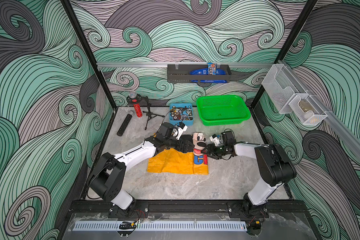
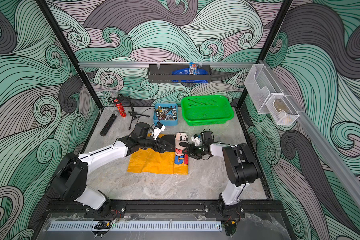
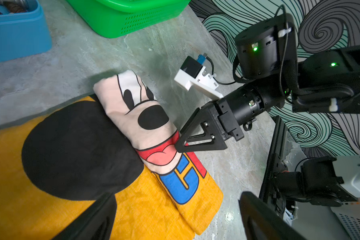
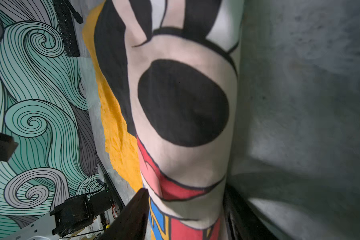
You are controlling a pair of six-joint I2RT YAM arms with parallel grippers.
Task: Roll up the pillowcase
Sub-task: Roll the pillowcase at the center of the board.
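In both top views the pillowcase (image 1: 175,164) lies on the table (image 1: 175,191) between the two arms. The part nearer the right arm is wound into a short, fat roll showing the mouse's face; the remainder lies flat and yellow toward the left arm; the job looks partly done. The left gripper (image 1: 188,146) hangs over the flat cloth just beside the roll; the right gripper (image 1: 205,150) meets the roll from the opposite side.

In the left wrist view that arm's own fingers (image 3: 96,216) stand far apart at the frame's edge, with only the cloth lying below them; this pincer is wide and empty. The right gripper's tip touches the roll at the red mouth of the print.

In the right wrist view the roll fills the picture and a dark finger (image 4: 133,216) sits on either side of it; the jaws straddle the roll. At this closeness I cannot tell whether they squeeze it or merely flank it.

The cloth looks thin, light and limp; it will likely keep no shape of its own, and the roll may slacken once released. Taking one loose layer at an edge would probably lift and unwind it. The better hold seems to be across the roll's body near its two ends, turning it onward over the flat part.
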